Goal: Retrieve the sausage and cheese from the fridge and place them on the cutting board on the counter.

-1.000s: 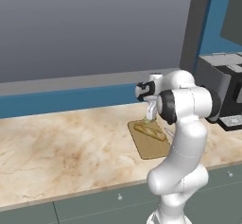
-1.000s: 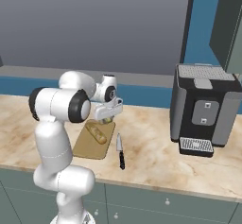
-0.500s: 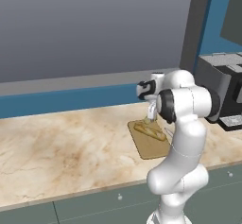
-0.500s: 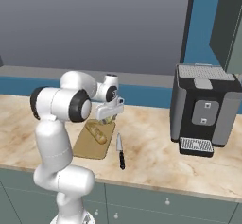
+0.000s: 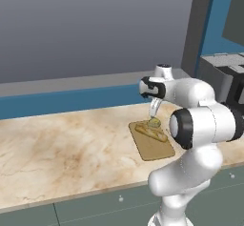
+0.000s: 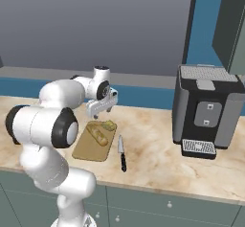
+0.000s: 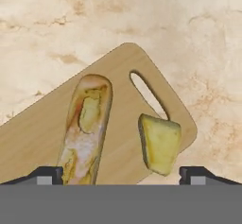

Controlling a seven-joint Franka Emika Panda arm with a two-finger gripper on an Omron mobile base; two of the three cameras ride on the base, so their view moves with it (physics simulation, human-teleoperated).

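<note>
Two items lie on the cutting board [image 7: 118, 124]: cheese [image 7: 159, 144] delivered, gripper [image 5: 153, 111] lifting clear.
Nearest the board's handle slot sits the cheese; beside it a pale elongated item [image 7: 85, 126]; the fingertips [image 7: 45, 175], spread wide and empty, have risen slightly. Judged: sausage unconfirmed.

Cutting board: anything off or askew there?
The cheese overhangs the cutting board edge beside its handle slot. A pale yellowish loaf-like item lies where the sausage belongs. The pincer hovers open above.
</note>
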